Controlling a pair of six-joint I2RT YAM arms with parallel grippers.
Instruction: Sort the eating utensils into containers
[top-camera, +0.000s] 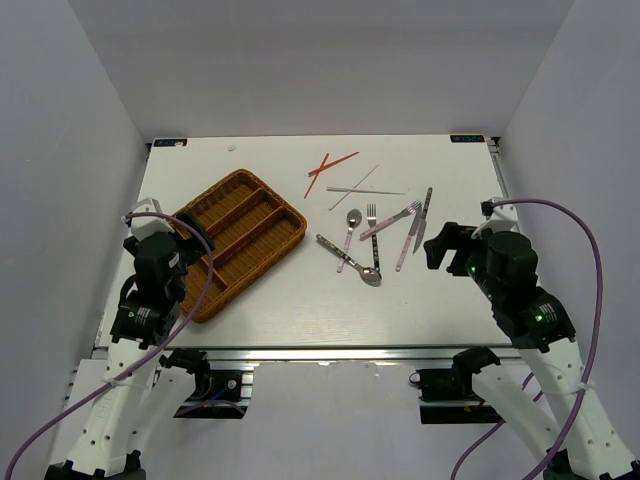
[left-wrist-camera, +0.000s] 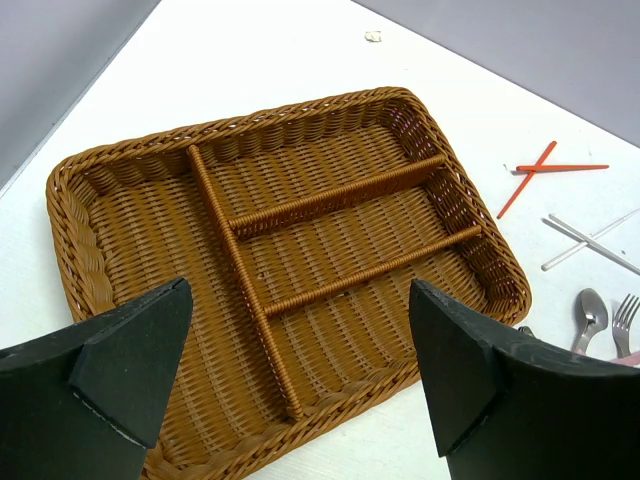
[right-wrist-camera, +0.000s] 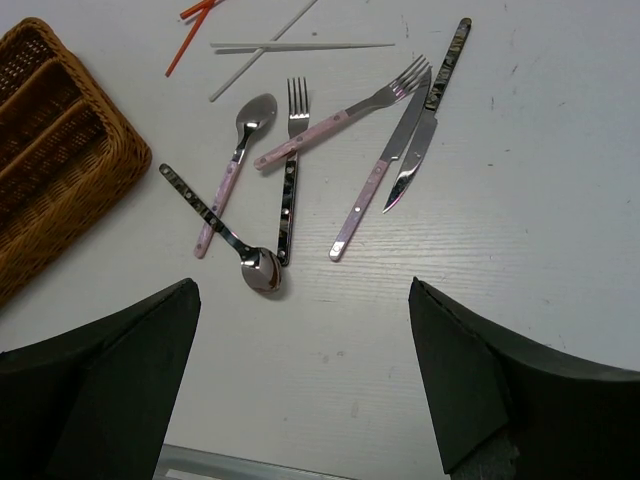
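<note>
Nothing is sorted yet, by our reckoning. At the bottom of each wrist view, the left tool (left-wrist-camera: 300, 350) and right tool (right-wrist-camera: 300, 340) gape wide, grasping nothing. Left of centre in the top view sits the tray (left-wrist-camera: 250, 122), every compartment we can see bare (its near end hides behind the left tool's fingers). To its right on the tabletop (top-camera: 300, 300) lie spoons (right-wrist-camera: 258, 268), forks (right-wrist-camera: 296, 100) and knives (right-wrist-camera: 405, 180), overlapping. Higher up, red chopsticks (top-camera: 328, 168) and white chopsticks (top-camera: 360, 187) lie crossed, too thin to count surely.
</note>
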